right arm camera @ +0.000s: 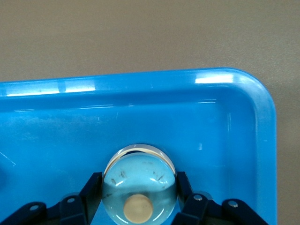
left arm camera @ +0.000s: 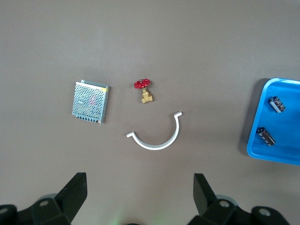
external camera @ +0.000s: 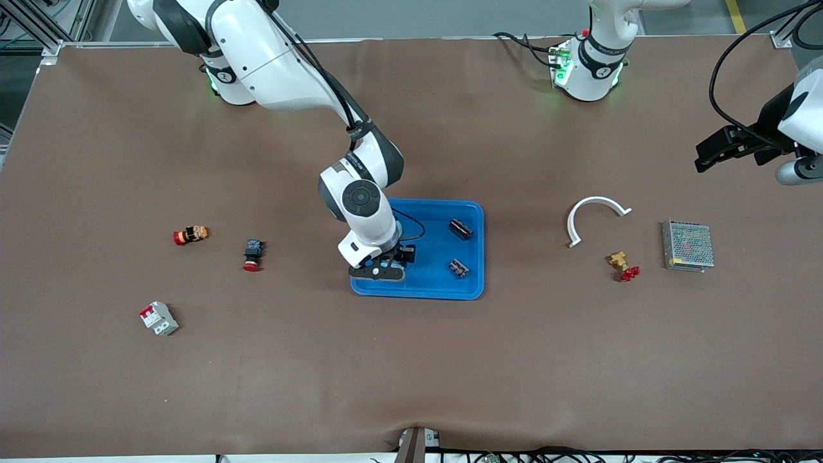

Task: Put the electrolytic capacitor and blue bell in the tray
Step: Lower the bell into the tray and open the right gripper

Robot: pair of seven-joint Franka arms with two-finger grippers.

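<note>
Two capacitors, one at about two o'clock in the tray and the other at about four o'clock, already lay inside, so that part looked done. The right gripper hung low over the tray's seven o'clock corner, its fingers pinching the bell, a shiny blue-tinted dome. Only the release seemed left. The left gripper waited, spread wide, over bare table near the left arm's end.
</note>
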